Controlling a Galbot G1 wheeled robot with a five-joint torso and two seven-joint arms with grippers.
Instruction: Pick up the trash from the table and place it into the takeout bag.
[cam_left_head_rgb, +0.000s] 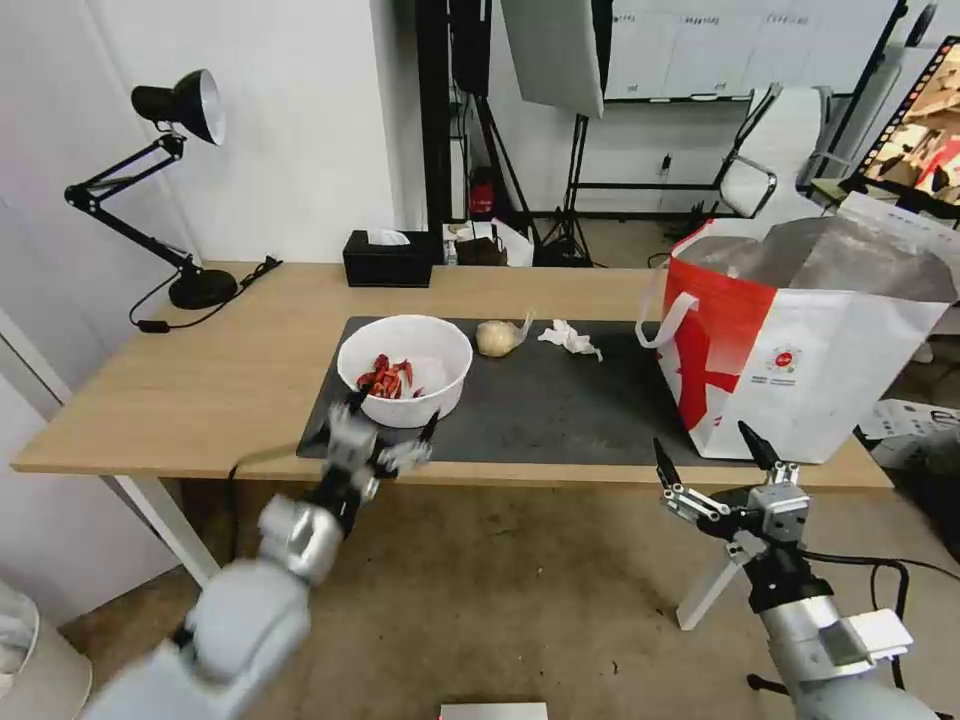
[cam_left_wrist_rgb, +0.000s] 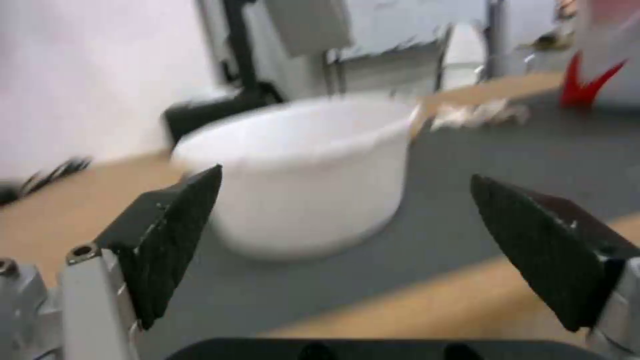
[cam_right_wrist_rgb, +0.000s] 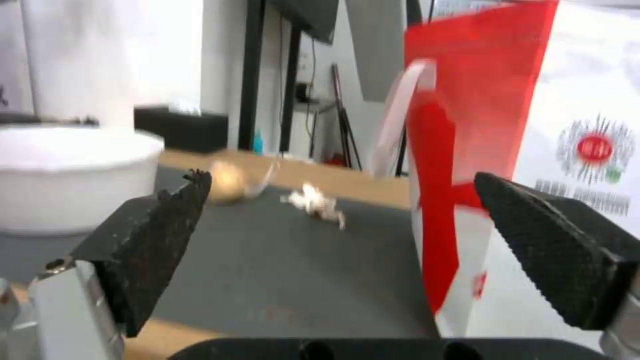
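The left arm reaches forward and up from the lower left, its wrist angled toward the worktop's (cam_left_head_rgb: 200, 400) near edge, and the left gripper (cam_left_head_rgb: 390, 425) has its black fingers spread wide. The right arm rises from the lower right, held slightly higher and nearer the body, and the right gripper (cam_left_head_rgb: 712, 450) likewise gapes wide, fingertips pointing forward.
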